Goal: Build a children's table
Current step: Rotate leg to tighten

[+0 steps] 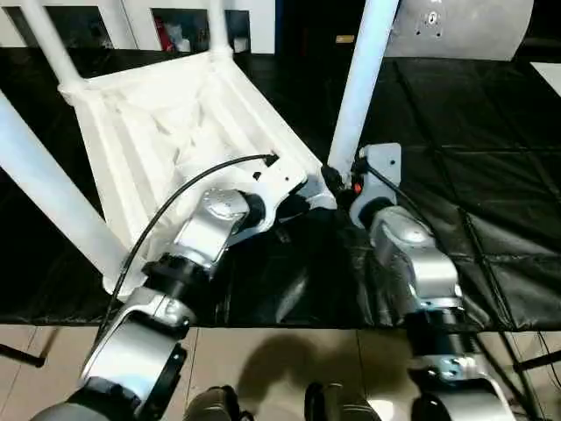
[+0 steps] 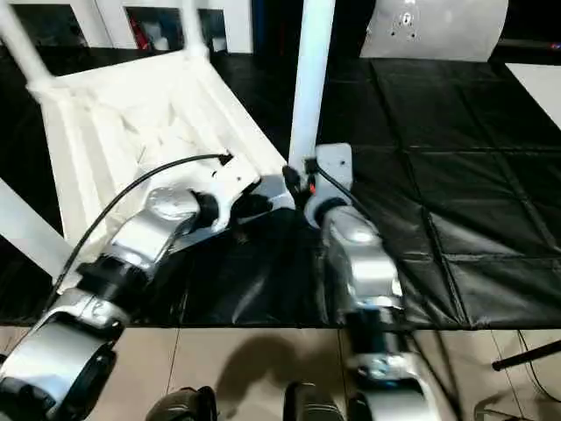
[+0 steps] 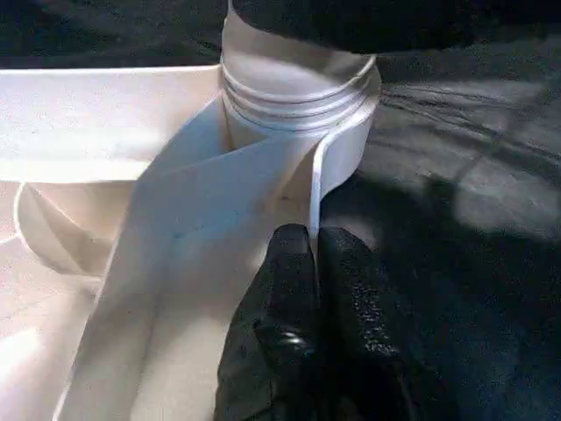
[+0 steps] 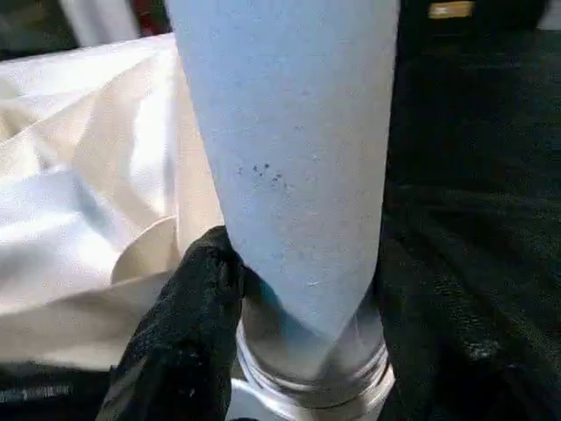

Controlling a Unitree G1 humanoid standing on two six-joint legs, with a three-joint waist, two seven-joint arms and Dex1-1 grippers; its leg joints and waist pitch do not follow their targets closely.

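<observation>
The children's table lies upside down on the black mat, its ribbed white top [image 1: 175, 132] facing up. A white leg [image 1: 359, 88] stands in the near right corner socket [image 3: 298, 96]. My right gripper [image 1: 337, 180] is shut on this leg just above the socket, with a black finger [image 4: 188, 307] on each side of it. My left gripper [image 3: 314, 241] is shut on the thin rim of the top [image 3: 263, 175] right beside that socket. Three other legs [image 1: 53, 202] [image 1: 53, 44] [image 1: 217, 26] stand in the remaining corners.
The black mat [image 1: 491, 193] ends at tan floor [image 1: 263, 360] close to my body. A silver panel [image 1: 456, 26] leans at the back right. A white cabinet [image 1: 131, 17] stands behind the table. Open mat lies to the right of the held leg.
</observation>
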